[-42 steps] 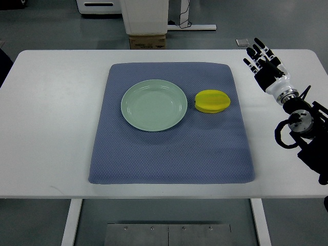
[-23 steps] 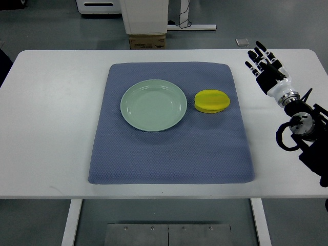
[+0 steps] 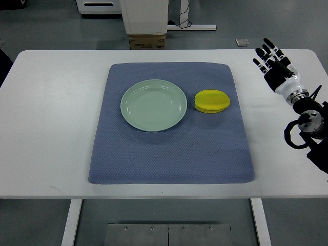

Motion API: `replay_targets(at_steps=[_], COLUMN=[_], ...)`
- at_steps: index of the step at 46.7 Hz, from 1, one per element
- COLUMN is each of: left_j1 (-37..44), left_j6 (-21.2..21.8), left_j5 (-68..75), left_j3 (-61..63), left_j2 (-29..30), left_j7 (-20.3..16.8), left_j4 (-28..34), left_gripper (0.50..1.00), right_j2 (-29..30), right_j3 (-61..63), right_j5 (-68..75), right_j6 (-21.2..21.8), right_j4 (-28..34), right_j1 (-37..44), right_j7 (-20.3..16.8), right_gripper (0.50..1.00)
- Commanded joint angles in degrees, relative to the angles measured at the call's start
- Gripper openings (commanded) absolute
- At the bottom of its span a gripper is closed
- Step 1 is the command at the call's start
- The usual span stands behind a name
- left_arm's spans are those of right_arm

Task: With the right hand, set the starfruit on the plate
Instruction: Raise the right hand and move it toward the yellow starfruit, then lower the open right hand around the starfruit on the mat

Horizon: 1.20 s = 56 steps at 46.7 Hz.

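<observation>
Top view shows a glossy, ridged yellow starfruit (image 3: 212,101) lying on the dimpled blue-grey mat (image 3: 171,154) just right of the smooth, round pale-green plate (image 3: 154,105), while the right hand (image 3: 277,69) hovers over the white table (image 3: 51,118), black fingers (image 3: 268,48) spread, empty.

A yellow starfruit (image 3: 212,101) lies on a blue mat (image 3: 171,154) just beside a pale green plate (image 3: 154,105), perhaps not quite touching it. The right hand (image 3: 275,65) hovers over the white desk (image 3: 51,128) well apart, fingers spread, holding nothing.
</observation>
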Motion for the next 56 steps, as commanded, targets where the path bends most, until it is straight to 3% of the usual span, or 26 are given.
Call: replay_targets(at_steps=[1, 9, 23, 32, 46, 56], left_j1=[0.0, 0.0, 0.0, 0.0, 0.0, 0.0], left_j6=[0.02, 0.02, 0.02, 0.02, 0.02, 0.02], left_j5=[0.02, 0.02, 0.02, 0.02, 0.02, 0.02], left_j3=[0.0, 0.0, 0.0, 0.0, 0.0, 0.0], left_j2=[0.0, 0.0, 0.0, 0.0, 0.0, 0.0], left_j7=[0.0, 0.0, 0.0, 0.0, 0.0, 0.0], left_j4=[0.0, 0.0, 0.0, 0.0, 0.0, 0.0], left_gripper=[1.0, 1.0, 1.0, 1.0, 1.0, 1.0], right_j2=[-0.09, -1.85, -9.84, -11.78, -14.51, -16.18], right_j3=[-0.67, -7.78, -10.6, -14.11, -28.52, -38.46], right_j5=[-0.36, -4.93, -8.09, -20.21, -29.27, -33.67], right_j6=[-0.02, -0.11, -0.9, -1.51, -9.94, -15.66], right_j4=[0.25, 1.83, 17.56, 18.8, 21.43, 26.61], right_j1=[-0.01, 0.6, 0.34, 0.95, 4.73, 9.04], right_j7=[0.59, 5.34, 7.1, 11.75, 18.19, 18.19], right_gripper=[1.0, 1.0, 1.0, 1.0, 1.0, 1.0])
